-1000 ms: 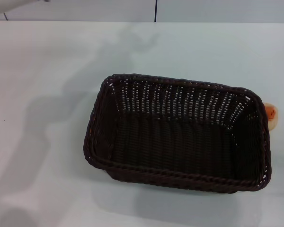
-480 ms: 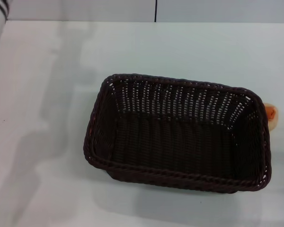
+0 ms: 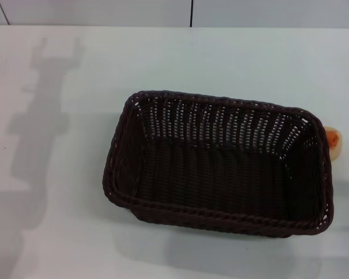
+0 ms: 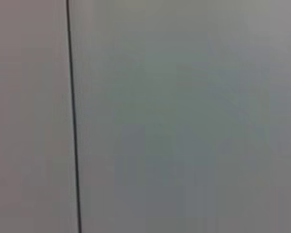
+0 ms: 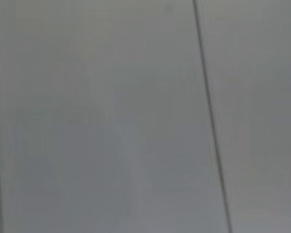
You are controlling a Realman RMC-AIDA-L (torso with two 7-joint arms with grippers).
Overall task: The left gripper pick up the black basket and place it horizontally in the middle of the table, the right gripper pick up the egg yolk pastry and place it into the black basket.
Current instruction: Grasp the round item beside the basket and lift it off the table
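Observation:
The black basket (image 3: 218, 165) lies on the white table (image 3: 221, 58), its long side running left to right, a little right of the middle in the head view. It holds nothing. The egg yolk pastry (image 3: 334, 142) sits on the table just outside the basket's right end, partly hidden by the rim. Neither gripper shows in the head view; only the left arm's shadow falls on the table at the left. Both wrist views show only a plain grey surface with a thin dark line.
The table's far edge meets a grey wall with a dark vertical seam (image 3: 191, 13). Bare tabletop lies left of, behind and in front of the basket.
The left arm, seen at the upper left corner earlier, has left the head view. Its shadow has shifted left. The basket and pastry have not moved.

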